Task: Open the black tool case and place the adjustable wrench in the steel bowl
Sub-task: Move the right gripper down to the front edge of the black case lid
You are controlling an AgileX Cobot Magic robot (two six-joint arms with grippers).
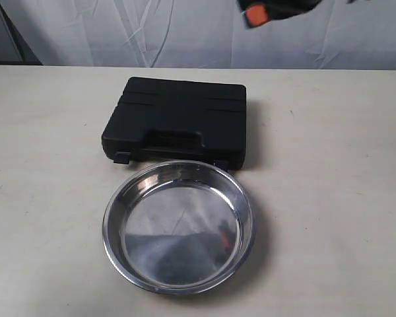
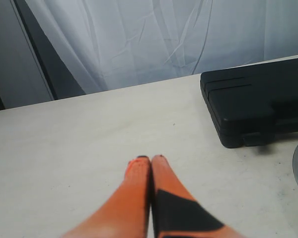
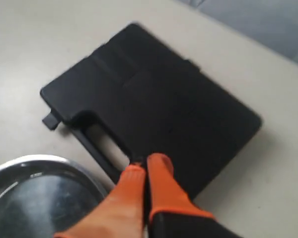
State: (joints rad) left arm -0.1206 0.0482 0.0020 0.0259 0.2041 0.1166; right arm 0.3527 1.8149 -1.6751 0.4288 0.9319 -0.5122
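Hovering left gripper (image 2: 150,159), jaws together — wrist view only.

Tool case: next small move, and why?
Probably lower the right gripper to the front edge of the tool case and free a latch: the case is shut, the steel bowl empty, and that gripper hangs shut above the handle.

Left gripper (image 2: 151,159) (fingers pressed together) hovers over table (image 2: 79,148) near closed black tool case (image 2: 258,106).
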